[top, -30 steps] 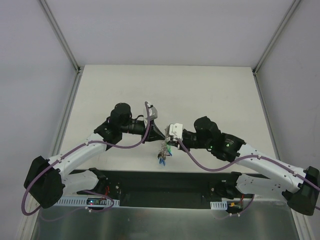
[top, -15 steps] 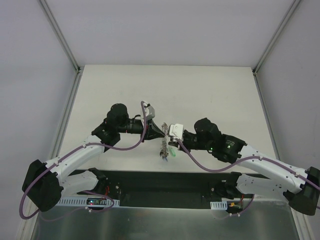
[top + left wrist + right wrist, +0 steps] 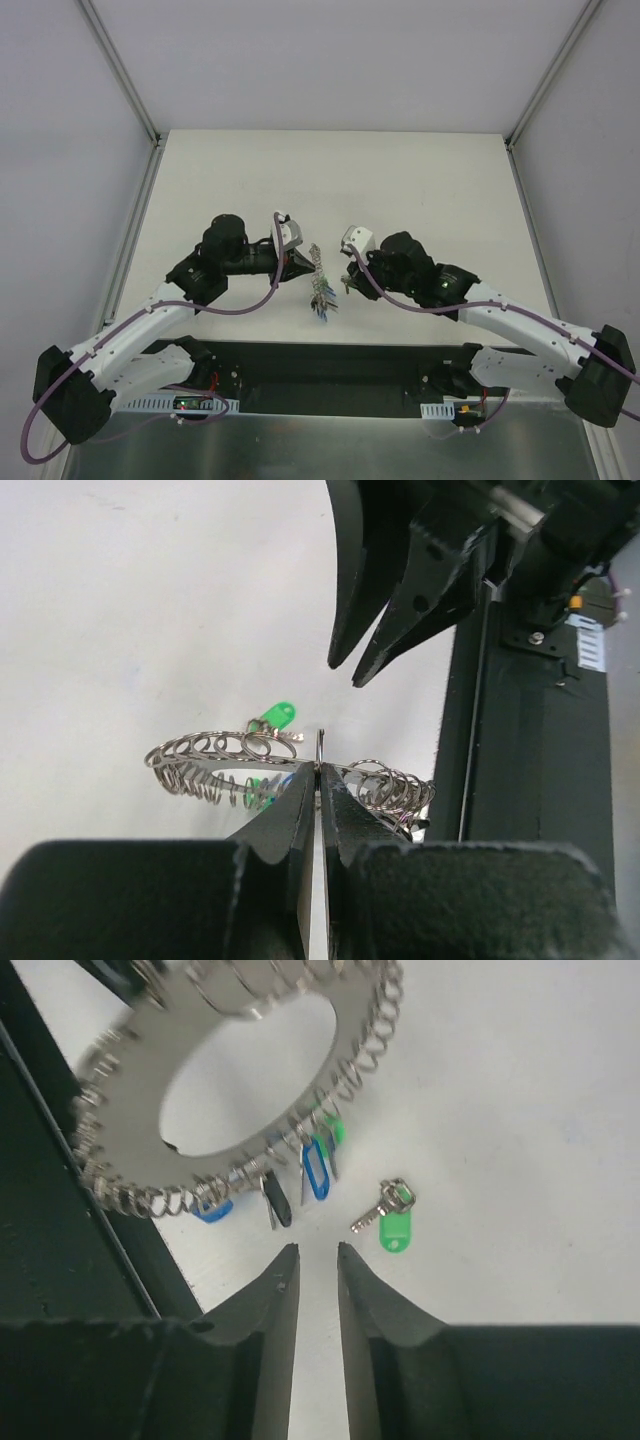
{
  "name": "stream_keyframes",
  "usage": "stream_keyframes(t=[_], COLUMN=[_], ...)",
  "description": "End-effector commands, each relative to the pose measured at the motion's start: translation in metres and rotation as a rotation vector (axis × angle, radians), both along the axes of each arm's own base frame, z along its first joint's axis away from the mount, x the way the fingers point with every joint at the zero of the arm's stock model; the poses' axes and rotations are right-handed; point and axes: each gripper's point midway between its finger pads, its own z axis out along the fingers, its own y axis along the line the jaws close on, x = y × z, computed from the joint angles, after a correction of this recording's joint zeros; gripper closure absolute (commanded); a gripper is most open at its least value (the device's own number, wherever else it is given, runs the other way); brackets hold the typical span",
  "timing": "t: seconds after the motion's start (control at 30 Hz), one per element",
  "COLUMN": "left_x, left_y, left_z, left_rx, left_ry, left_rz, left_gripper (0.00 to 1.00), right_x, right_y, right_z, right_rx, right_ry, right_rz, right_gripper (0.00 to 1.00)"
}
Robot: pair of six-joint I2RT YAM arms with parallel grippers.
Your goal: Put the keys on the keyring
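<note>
On the left side, the left claw (image 3: 320, 772) stays pressed tight on the rim of the keyring (image 3: 130, 1125), holding it clear of the bench (image 3: 520, 1100) with blue and black keys (image 3: 315, 1172) dangling from its coils. Opposite it, the right claw (image 3: 318, 1258), which a second ago was shut and up against the ring, has drawn back and parted slightly, with nothing between its tips. Beyond the ring in the left wrist view, a green-headed key (image 3: 395, 1226) lies loose on the bench, apart from the ring; it looks dropped rather than threaded and probably needs picking up again.
</note>
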Motion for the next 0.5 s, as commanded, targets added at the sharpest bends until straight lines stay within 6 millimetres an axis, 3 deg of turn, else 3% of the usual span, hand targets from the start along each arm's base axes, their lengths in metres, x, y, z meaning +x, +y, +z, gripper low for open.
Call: stream_keyframes(t=[0.0,0.07,0.23,0.3,0.47], left_x=[0.016,0.015,0.009,0.007,0.013], left_y=[0.026,0.04,0.062,0.068,0.081], left_z=[0.014,0.01,-0.004,-0.006,-0.011], left_rx=[0.054,0.092,0.155,0.174,0.217], left_ry=[-0.094,-0.101,-0.135,-0.143,-0.153], left_rz=[0.167,0.224,0.276,0.289,0.359], left_gripper=[1.0,1.0,1.0,1.0,1.0], right_x=[0.018,0.024,0.044,0.053,0.072], right_y=[-0.017,-0.015,-0.004,-0.006,0.011], right_z=[-0.029,-0.039,-0.055,-0.071,-0.063], right_rx=[-0.038,-0.055,-0.15,-0.196,-0.142], right_ry=[0.151,0.177,0.154,0.185,0.292], right_rz=[-0.266,-0.292,-0.221,-0.199,-0.306], right_gripper=[0.74,0.68,0.67,0.67,0.66])
